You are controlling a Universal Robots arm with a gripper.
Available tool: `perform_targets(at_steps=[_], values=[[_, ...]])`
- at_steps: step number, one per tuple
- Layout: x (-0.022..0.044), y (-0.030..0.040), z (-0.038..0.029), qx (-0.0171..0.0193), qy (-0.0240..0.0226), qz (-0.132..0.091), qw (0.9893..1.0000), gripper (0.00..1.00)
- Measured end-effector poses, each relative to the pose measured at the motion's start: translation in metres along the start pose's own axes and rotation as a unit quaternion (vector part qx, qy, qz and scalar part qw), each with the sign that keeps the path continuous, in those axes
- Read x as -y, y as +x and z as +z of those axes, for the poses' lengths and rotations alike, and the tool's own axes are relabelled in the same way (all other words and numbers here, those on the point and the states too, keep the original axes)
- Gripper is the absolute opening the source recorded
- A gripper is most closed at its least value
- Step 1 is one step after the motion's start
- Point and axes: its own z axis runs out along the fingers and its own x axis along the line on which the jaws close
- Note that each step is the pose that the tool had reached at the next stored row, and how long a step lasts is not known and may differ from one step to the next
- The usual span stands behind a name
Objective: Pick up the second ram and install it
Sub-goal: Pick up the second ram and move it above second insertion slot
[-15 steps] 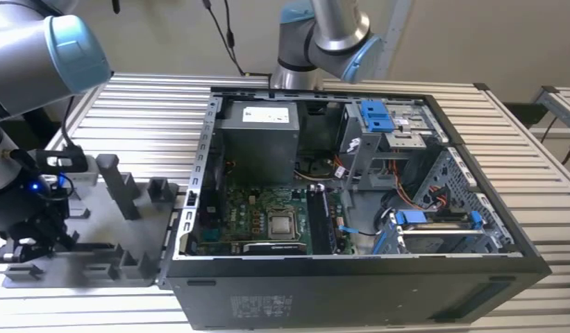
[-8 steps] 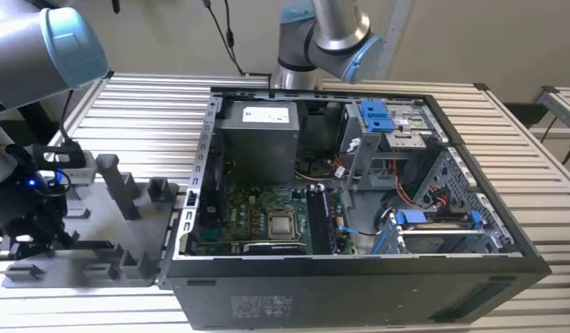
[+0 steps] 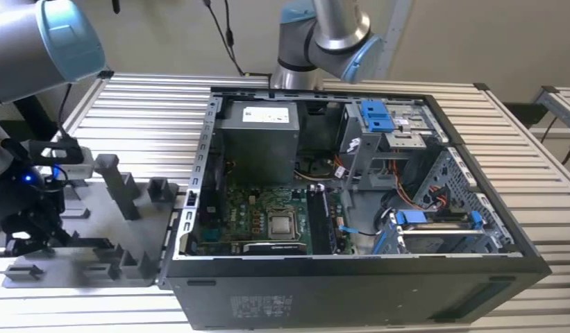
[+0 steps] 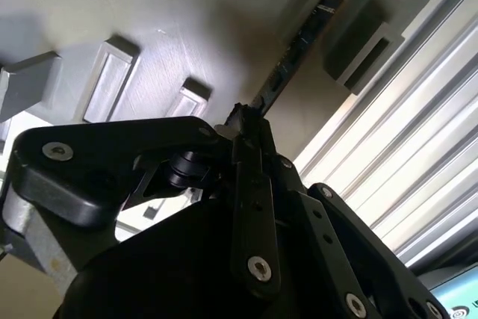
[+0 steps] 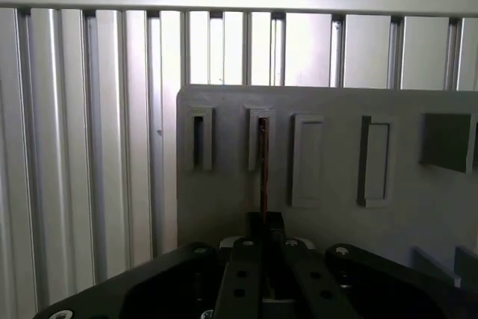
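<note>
Ribbed aluminium table (image 3: 146, 104) runs under the whole set-up, and a grey fixture tray (image 3: 146, 215) lies on it. The pincer (image 5: 265, 222) sits low over that tray, its fingers drawn narrow with the second ram (image 5: 263, 162) between them. In both wrist views the stick comes straight out from the fingertips. It therefore reads as pinched by its two flat faces, though the black linkage hides the contact itself. How much of the stick's length lies beneath the pincer body cannot be told.

Outward from the pincer the stick runs edge-on along the tray, and its far end sits in a raised grey slot (image 5: 253, 143). More slotted blocks stand just beside that one. Well apart from the pincer, toward the exterior view's right, the open computer case (image 3: 359, 284) lies on its side, and the green motherboard (image 3: 243, 208) shows within.

The stick looks light and stiff but brittle: a thin board that would crack rather than bend. Its chips and contact edge should not be squeezed or scraped. The safest hold is probably across the flat faces near mid-length, close to the upper edge and away from the contacts. The faces look smooth, so a narrow pinch off-centre could let the stick pivot. A square, centred grip with moderate force seems best.
</note>
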Motion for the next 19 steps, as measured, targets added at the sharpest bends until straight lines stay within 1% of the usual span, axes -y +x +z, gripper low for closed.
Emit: perform_targets(at_steps=[5,14,19], values=[[0.0001,-0.0003,-0.0069,0.0000,0.0001,0.000,1.0000,0.14],[0.0001,-0.0007,-0.0147,0.0001,0.0001,0.000,1.0000,0.14],[0.0001,-0.0009,-0.0203,0.0000,0.0000,0.000,1.0000,0.14]])
